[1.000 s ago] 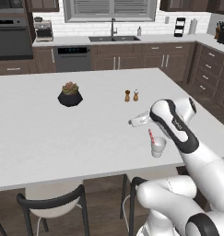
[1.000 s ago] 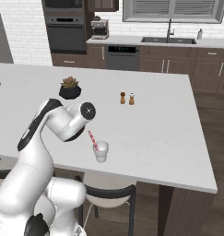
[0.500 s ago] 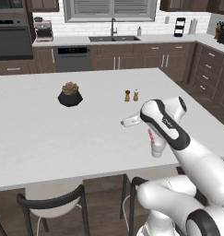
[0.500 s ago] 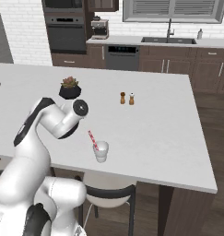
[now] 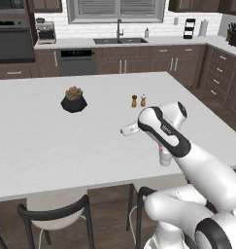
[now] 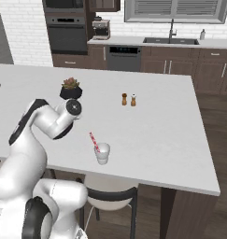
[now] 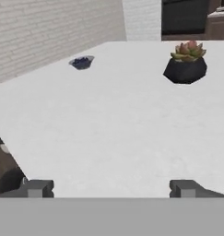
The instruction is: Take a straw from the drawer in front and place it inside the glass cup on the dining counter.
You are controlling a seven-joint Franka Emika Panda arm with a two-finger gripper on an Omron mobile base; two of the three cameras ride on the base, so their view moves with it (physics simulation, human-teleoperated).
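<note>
We are looking at the thin red-and-white striped straw [image 6: 94, 141], which is standing tilted inside the small whitish translucent glass cup [image 6: 102, 153], its upper end leaning out over the rim. The cup is sitting upright on the large flat white dining counter [image 6: 152, 135], near the edge closest to us. In the left base view the cup [image 5: 165, 156] is showing partly behind the white arm, with a bit of the straw [image 5: 161, 148] poking up from it.

We are seeing the two-finger gripper [image 7: 111, 188] in the hand view with its two dark fingertips [image 7: 36, 188] standing wide apart and nothing between them; it is holding nothing and facing across bare white counter. In the right base view the arm is bending away to the left of the cup, apart from it.

Farther out on the counter, a black faceted pot holding a small green and pink succulent [image 6: 70, 89] is sitting, and a pair of small brown and white shakers [image 6: 128, 99] is standing side by side near the middle. A small dark blue bowl [image 7: 81, 61] is resting near the far edge in the hand view. Black-backed stools [image 5: 55, 218] are tucked under the near side.
</note>
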